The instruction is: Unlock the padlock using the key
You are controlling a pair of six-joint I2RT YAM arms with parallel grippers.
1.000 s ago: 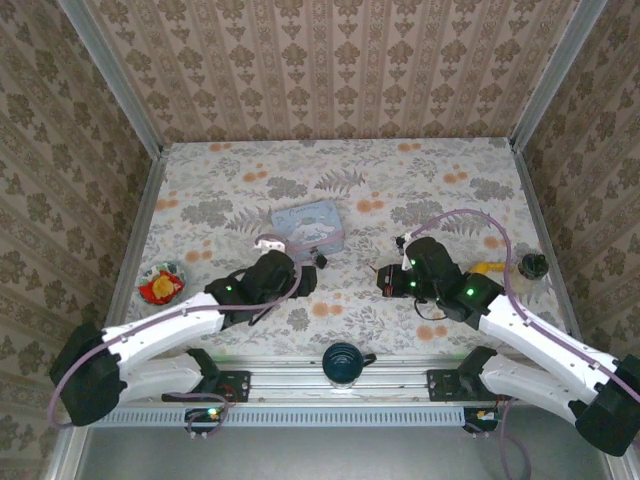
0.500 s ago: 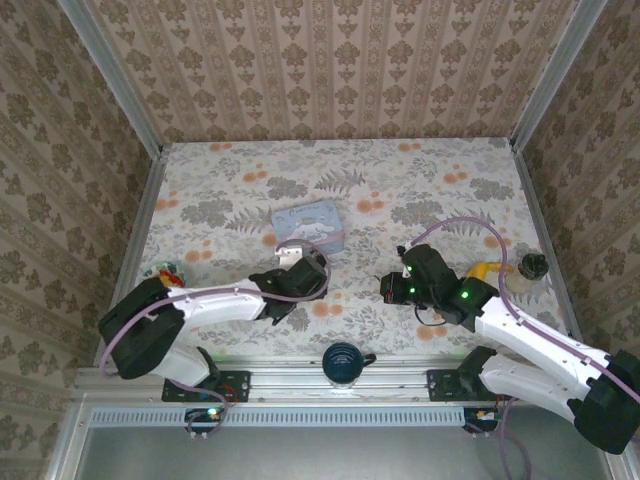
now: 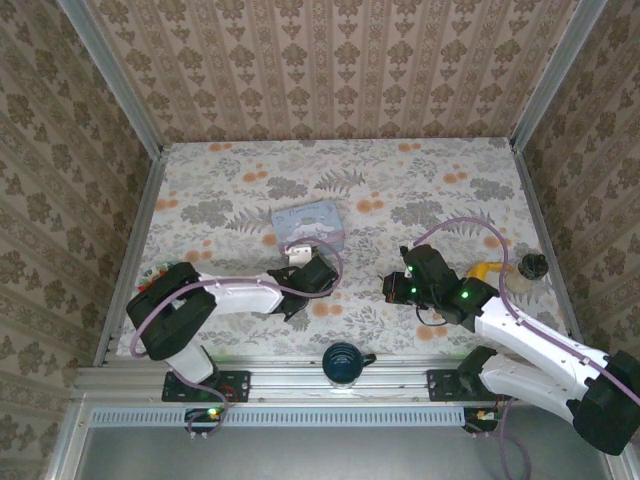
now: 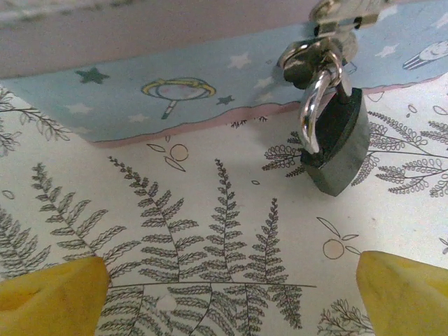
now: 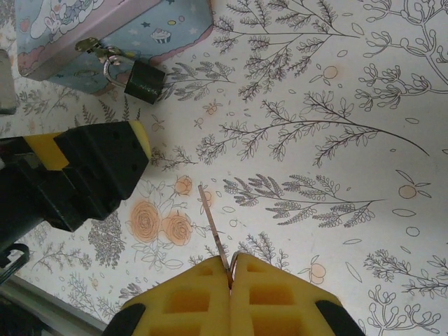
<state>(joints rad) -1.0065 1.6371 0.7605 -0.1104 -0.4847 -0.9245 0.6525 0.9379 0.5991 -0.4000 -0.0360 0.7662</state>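
A pale blue cartoon tin (image 3: 308,222) lies on the floral table (image 3: 420,180), a dark cup (image 3: 342,362) nearer.

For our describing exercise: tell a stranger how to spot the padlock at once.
Start at the pale blue cartoon tin in the middle of the floral table. A metal hasp juts from its near side, and the padlock is hooked there by a silver shackle. It is tiny and dark, unlike the pastel tin.

Soft even light, faint shadows; wrist views' foregrounds slightly blurred
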